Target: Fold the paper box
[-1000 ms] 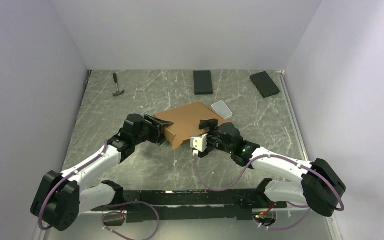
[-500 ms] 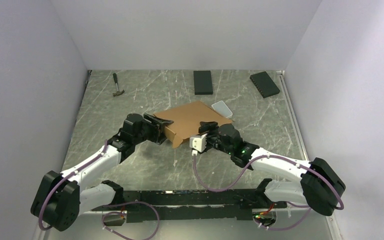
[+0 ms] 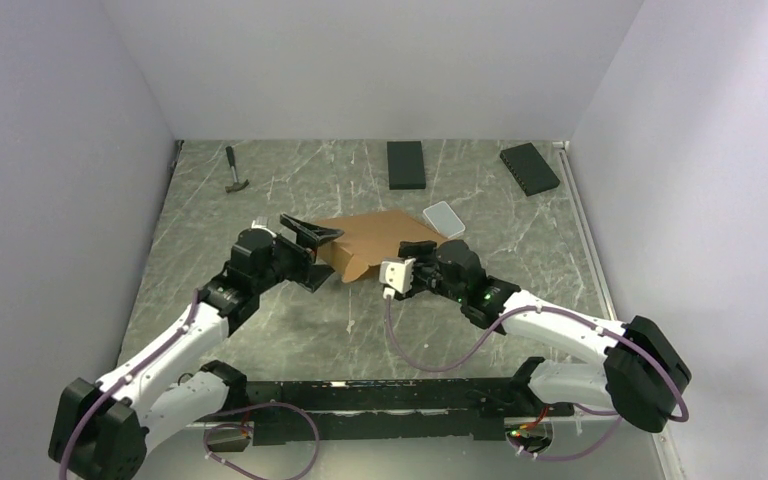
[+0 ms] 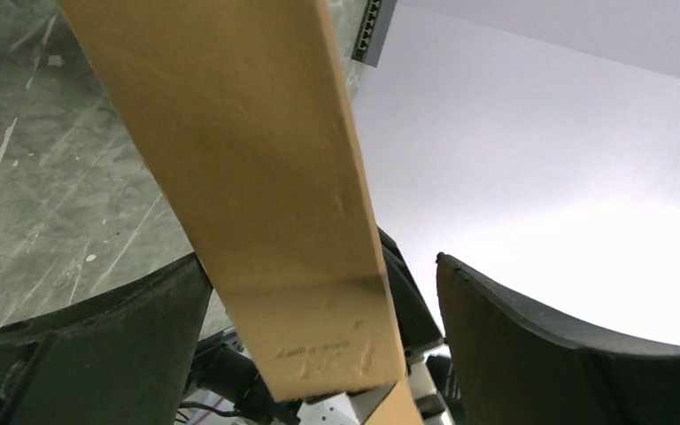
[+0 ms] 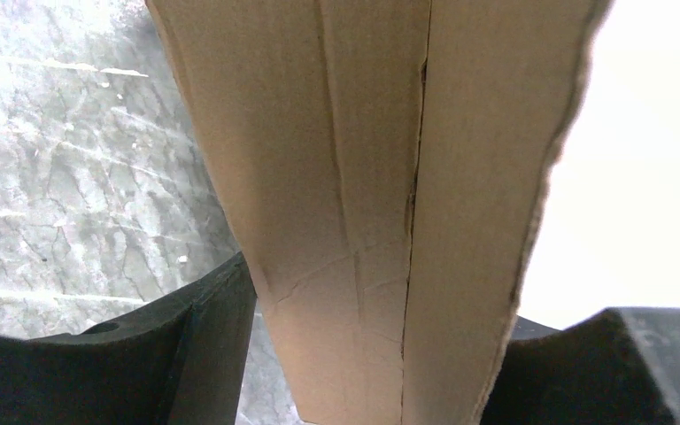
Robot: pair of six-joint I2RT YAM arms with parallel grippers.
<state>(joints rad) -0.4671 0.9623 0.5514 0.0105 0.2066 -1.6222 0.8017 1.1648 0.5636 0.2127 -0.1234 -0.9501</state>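
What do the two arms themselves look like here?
The left arm and right arm have white links and bulky black joints. A purple cable runs along each. Their fingers are black, broad and curved. The right wrist carries a white camera block and a green light.

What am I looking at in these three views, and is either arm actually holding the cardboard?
Two robot arms are bolted at the near edge of a table, and each ends in a two-finger gripper. The wide picture comes from a fixed camera above and behind them. The other two come from cameras on the wrists, looking out along each arm's own fingers.

The brown sheet in the middle is the paper box, which looks partly folded. The left gripper has a strip of it between its fingers, with a gap showing on one side, so it is open. The right gripper also straddles a flap, and pinches it.

Farther back lie a hammer, two black slabs and a small white case beside the box.
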